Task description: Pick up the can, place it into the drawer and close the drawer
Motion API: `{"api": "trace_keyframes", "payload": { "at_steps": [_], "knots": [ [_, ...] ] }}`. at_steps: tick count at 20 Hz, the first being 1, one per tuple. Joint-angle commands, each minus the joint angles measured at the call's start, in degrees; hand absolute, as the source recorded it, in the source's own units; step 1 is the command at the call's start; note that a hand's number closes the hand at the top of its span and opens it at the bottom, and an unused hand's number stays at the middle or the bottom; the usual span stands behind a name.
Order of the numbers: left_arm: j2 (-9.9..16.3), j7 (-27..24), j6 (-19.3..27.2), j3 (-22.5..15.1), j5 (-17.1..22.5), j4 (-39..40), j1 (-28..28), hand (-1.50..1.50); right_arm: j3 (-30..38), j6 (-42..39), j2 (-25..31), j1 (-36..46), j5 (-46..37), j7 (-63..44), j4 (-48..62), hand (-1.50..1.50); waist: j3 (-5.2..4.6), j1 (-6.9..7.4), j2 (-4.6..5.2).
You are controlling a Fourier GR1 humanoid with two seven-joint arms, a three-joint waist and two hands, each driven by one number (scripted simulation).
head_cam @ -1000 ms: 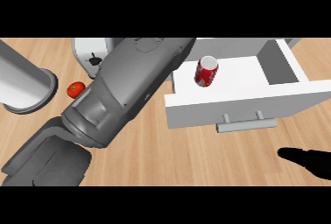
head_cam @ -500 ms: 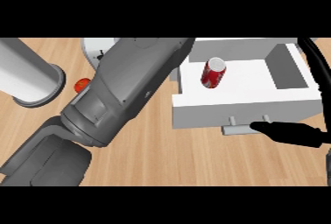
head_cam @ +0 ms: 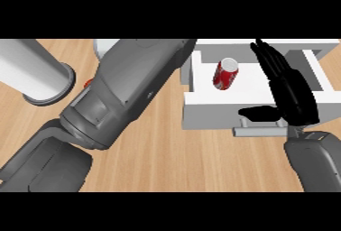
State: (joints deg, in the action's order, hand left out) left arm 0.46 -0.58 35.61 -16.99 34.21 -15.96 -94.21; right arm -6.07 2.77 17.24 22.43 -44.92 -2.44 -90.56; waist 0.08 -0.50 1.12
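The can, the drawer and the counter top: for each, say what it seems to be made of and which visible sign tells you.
Can: probably metal, with a glossy red side and a pale silvery top.
Drawer: flat, matt white walls, perhaps painted wood or plastic; its handle looks like grey metal.
Counter top: wood-look, light brown with grain streaks.
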Motion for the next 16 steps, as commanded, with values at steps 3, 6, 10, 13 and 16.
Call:
{"api": "trace_keyframes", "payload": {
  "at_steps": [3,6,10,13,16],
  "knots": [
    [2.05,0.83,-1.57,1.58,-0.25,-1.32,1.28,-1.50,-2.33,6.09,-3.02,7.65,-7.94,1.84,14.14,-1.50,-0.05,0.98,-0.59],
    [2.80,-0.31,-1.76,1.21,-1.11,-2.27,4.04,-1.50,-0.74,11.97,-4.19,11.17,-9.83,5.36,24.67,-1.50,-0.03,1.91,-0.53],
    [3.63,1.16,-1.53,0.93,-2.19,-3.71,4.60,-1.50,-0.63,18.98,-8.57,15.54,-13.52,4.54,34.51,-1.50,-0.03,2.20,-0.57],
    [8.24,2.22,-5.49,1.23,-2.09,-6.32,7.24,-1.50,2.32,23.30,-7.54,18.76,-14.19,5.19,40.17,-1.50,-0.06,2.94,-0.67],
    [7.02,4.65,-3.14,0.74,-2.64,-8.16,7.19,-1.50,4.63,29.18,-8.04,23.36,-15.41,5.72,48.00,-1.50,-0.03,3.79,-0.61]
  ]
}}
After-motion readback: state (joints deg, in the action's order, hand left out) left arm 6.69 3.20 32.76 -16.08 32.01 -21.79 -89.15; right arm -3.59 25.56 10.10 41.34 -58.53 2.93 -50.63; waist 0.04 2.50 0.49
